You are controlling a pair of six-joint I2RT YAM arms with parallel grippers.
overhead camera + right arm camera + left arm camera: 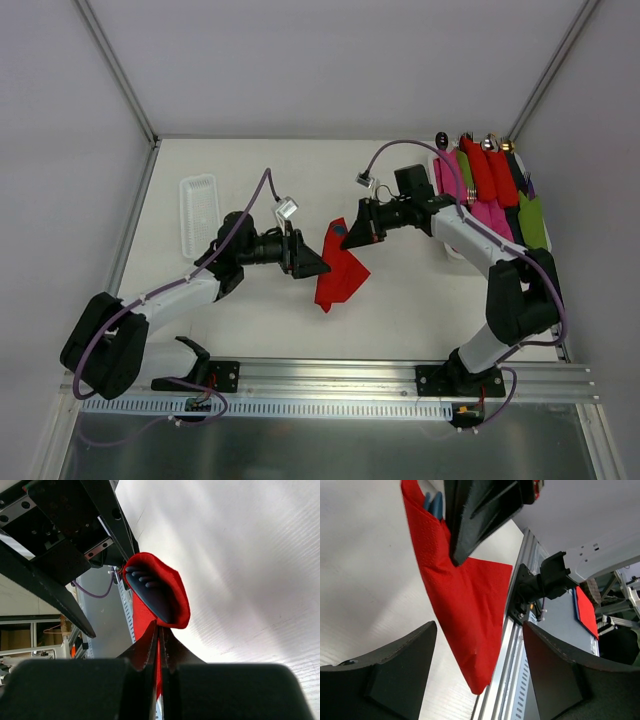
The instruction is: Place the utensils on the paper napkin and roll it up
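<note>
Closest to us, in the right wrist view, the right gripper (159, 632) has its jaws pressed together on a fold of the paper napkin (178, 592), with only the thin red sheet between them. We judge the pinch is there to stop the wrap springing open. The red paper curls over the dark tines of a utensil (149, 591), so cutlery already sits inside the fold (how many pieces, we cannot tell).

From above, the napkin sits near the middle of the table (255, 332), between the two arms. Its upper corner is raised at the right gripper and its lower point trails toward the near edge.

The left gripper (479, 630) is just beside the napkin's left edge, jaws wide and holding nothing. We take that as readiness to catch the loose flap and turn it over. The paper looks limp and only loosely folded, so the rolling seems begun, not finished.

A white tray (198, 212) lies well apart on the left. Red, pink and green rolled bundles (490, 185) line the far right, probably set there out of the working space.
</note>
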